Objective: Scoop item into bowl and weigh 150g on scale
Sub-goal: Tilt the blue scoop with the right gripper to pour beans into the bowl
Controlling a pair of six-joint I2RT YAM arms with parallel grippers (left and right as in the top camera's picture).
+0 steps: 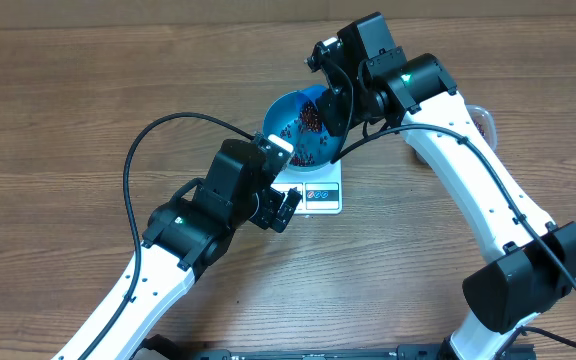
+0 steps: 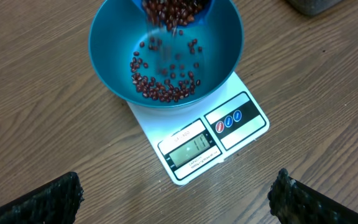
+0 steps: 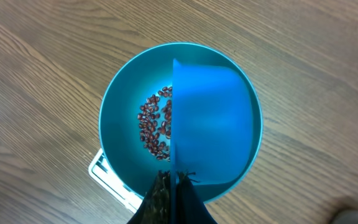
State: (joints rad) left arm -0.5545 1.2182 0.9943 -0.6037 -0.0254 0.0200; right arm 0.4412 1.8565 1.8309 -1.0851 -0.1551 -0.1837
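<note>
Pooling glossy beans [image 2: 163, 87], deep round bowl [image 2: 110, 43].

Beans [image 1: 306, 124] lie in bowl [image 1: 282, 110], seemingly atop scale [image 1: 324, 196].

1. On the scale [image 2: 241, 127] I see a grey display [image 2: 189, 149] with dark digits in it. From the left wrist view they are too blurred for me to read a figure.
2. A line of small print runs along the white face just above that display, and another just below it. I can't make out a letter of either.
3. Beside the display sits a dark-outlined panel with three round buttons [image 2: 227, 121], one red and two blue. Each has a pale mark I can't decipher.
4. From overhead the same buttons show only as coloured specks.
5. I can read no brand name, word or number in any view.
</note>
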